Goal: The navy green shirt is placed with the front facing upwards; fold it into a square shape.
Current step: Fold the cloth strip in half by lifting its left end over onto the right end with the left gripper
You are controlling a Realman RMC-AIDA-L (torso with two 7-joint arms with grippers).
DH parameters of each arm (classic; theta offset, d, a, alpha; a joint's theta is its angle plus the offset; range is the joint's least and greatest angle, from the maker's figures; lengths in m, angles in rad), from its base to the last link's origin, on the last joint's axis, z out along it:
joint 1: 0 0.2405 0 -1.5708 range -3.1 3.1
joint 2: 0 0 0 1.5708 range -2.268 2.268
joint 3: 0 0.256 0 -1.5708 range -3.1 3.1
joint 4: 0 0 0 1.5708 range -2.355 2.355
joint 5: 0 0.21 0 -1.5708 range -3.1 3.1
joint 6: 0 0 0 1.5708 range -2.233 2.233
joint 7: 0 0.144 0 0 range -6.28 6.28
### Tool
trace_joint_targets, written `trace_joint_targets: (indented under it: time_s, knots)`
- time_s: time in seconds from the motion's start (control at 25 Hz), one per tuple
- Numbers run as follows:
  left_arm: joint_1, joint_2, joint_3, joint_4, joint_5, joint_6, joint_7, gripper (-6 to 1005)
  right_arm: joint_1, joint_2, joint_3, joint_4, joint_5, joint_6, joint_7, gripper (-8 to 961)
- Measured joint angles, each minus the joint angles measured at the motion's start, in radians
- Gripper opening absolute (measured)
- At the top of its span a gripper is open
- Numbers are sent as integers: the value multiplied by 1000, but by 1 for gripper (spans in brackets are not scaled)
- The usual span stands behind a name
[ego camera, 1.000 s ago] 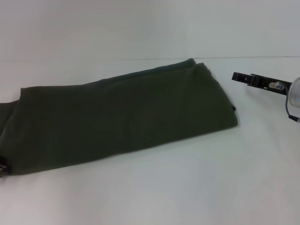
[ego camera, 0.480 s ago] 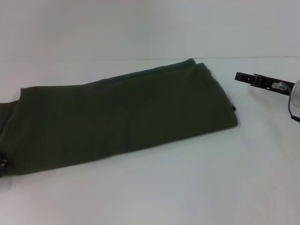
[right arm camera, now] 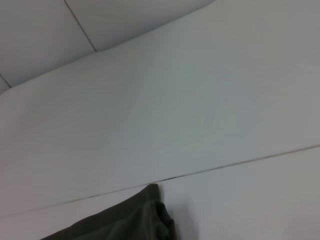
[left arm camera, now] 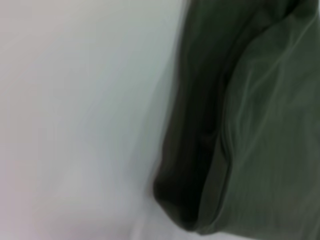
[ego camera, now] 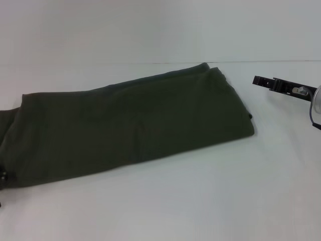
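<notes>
Olive shirt (ego camera: 130, 125) lies folded long across the table (ego camera: 200, 201), right gripper (ego camera: 263, 82) at three o'clock and left gripper (ego camera: 4, 176) at eight, jaws unreadable; a one-layer pinch could unfold it.

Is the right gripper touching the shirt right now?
Apart. The head view shows bare white table between the right gripper and the navy green shirt, whose near edge lies clear of it.
</notes>
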Motion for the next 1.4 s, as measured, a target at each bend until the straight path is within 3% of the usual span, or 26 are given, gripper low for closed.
trace_joint_targets:
  time_s: [0.6, 1.4]
  knots:
    - [27, -10, -28, -5, -27, -64, 9, 843, -14, 0, 0, -3, 1, 0, 2, 772]
    - [0, -11, -28, -54, -36, -134, 0, 841, -20, -1, 0, -5, 2, 0, 1, 772]
